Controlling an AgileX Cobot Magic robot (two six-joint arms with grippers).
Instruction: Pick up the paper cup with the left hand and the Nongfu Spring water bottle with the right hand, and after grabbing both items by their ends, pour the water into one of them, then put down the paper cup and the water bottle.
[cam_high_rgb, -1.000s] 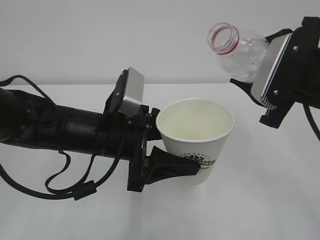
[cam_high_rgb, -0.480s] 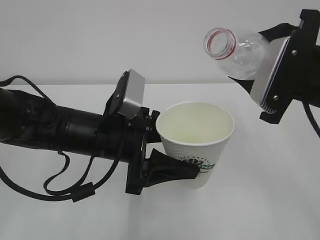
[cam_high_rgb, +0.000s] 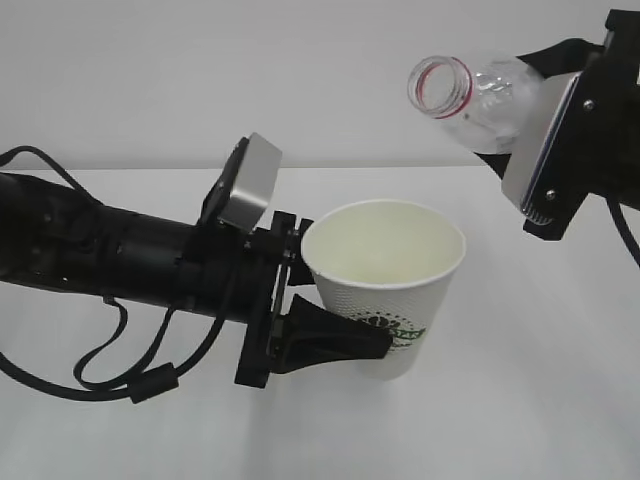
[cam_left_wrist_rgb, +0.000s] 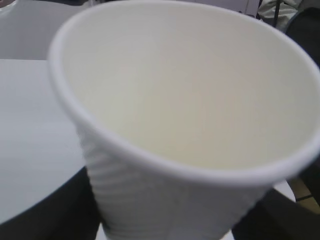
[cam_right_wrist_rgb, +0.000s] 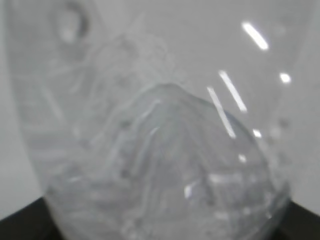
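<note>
Gripping the white tapered paper cup (cam_high_rgb: 385, 285) low on its dotted side wall, the left hand (cam_high_rgb: 318, 300), a black two-finger gripper with a grey block on top, is closed around the cup, which is held upright and seemingly clear of the white table (cam_high_rgb: 520, 400). One black finger (cam_high_rgb: 330, 340) is seen pressed against the near side of the cup beside the dark green logo; the far finger is hidden behind the wall. In the left wrist view the cup (cam_left_wrist_rgb: 185, 125) fills the frame, and its pale inside looks dry; no water can be made out in it.

Above and to the right, the clear ribbed plastic bottle (cam_high_rgb: 475, 95) with the red neck ring is held by the right hand (cam_high_rgb: 545, 125), a black gripper with a grey side block, closed on the bottle's body. The bottle is tilted, uncapped, its mouth towards the cup side, but above the cup's rim and apart from it. In the right wrist view only blurred clear plastic (cam_right_wrist_rgb: 160, 150) is seen, and whether liquid remains inside cannot be told.

Both pick-ups are judged done. No stream is visible, so the pour is judged either not begun or already ended; the setting down of both items is left.
</note>
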